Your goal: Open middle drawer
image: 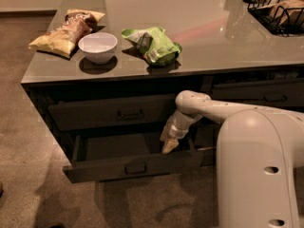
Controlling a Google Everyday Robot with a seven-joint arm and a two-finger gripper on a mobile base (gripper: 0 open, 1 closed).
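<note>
The middle drawer [135,167] is a wide dark drawer with a small bar handle at its centre. It stands pulled out from the cabinet, and its shallow dark inside shows. My gripper [168,146] hangs from the white arm and points down over the right part of the open drawer, just behind its front panel. It is to the right of the handle and not on it. The drawer [129,113] above is closed.
On the counter top [199,37] lie a chip bag [64,30], a white bowl [98,46] and a green bag [152,44]. A black wire basket [278,8] stands at the back right. More closed drawers [266,96] are at the right. My white body [261,170] fills the lower right.
</note>
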